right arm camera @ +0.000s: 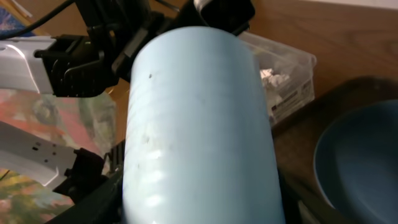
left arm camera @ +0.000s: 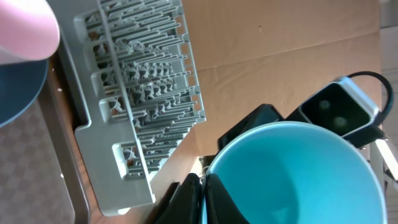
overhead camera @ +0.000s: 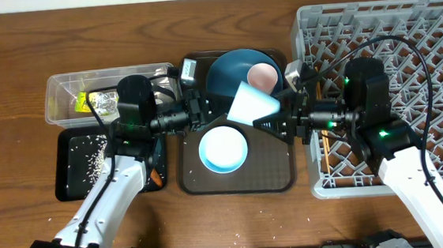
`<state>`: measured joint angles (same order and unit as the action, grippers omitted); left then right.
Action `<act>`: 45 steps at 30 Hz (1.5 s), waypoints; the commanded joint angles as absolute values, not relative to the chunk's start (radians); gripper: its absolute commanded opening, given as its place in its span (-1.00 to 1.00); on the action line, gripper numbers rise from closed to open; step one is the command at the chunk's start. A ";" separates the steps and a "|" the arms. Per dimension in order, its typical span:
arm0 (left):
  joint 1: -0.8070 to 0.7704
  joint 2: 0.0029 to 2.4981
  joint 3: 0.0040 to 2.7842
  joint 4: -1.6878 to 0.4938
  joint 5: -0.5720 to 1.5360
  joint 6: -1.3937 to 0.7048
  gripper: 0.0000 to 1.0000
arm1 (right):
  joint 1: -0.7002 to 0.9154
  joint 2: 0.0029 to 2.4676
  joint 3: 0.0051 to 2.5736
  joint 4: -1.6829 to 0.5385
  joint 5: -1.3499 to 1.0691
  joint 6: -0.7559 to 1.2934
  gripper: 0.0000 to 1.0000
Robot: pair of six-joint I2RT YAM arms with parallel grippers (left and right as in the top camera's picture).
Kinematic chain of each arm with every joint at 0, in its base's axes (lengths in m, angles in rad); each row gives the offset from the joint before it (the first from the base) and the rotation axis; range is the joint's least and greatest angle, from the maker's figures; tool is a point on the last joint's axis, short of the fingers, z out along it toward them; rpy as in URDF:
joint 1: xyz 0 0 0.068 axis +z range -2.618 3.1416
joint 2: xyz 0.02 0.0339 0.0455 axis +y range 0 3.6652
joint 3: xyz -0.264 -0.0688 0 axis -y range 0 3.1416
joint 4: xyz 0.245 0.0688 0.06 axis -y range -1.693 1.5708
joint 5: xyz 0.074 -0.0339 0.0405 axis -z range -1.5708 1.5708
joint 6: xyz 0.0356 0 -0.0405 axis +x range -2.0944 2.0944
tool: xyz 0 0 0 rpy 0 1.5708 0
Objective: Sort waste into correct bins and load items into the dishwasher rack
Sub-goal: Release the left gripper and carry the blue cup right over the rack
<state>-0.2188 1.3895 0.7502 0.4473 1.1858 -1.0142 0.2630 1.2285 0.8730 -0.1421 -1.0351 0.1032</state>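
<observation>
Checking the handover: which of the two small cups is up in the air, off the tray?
The light-blue cup, tilted in mid-air; the pinkish-white cup sits upright on the dark-blue plate.

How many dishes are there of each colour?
Light blue: 2, a round light-blue bowl and a small light-blue cup
Dark blue: 1, a large round dark-blue plate
Pinkish-white: 1, a small pinkish-white cup
Total: 4

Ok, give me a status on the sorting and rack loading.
Looks done: wrappers in the clear tub, rice in the black tray. In hand: the light-blue cup, held between left gripper and right gripper. Left: plate, bowl, pink cup; the rack holds no dishes yet.
</observation>
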 commanded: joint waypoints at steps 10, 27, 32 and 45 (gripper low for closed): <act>-0.226 1.385 0.737 0.420 1.134 -0.981 -0.66 | 0.235 1.230 0.870 -0.106 -0.993 0.121 -0.07; -0.226 1.385 0.737 0.420 1.008 -0.677 0.65 | -0.050 1.203 0.983 -0.500 -0.844 0.181 -0.19; -0.226 1.385 0.737 0.420 1.008 -0.677 0.76 | -0.033 1.203 1.190 -0.799 -0.473 0.086 -0.19; -0.226 1.385 0.737 0.420 1.008 -0.677 0.90 | -0.012 1.343 1.320 -1.046 -0.157 0.096 -0.20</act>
<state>-0.2245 1.3895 0.7414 0.4160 1.0103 -0.6987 -0.0288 1.2800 1.3121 -1.0386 -0.2188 0.1093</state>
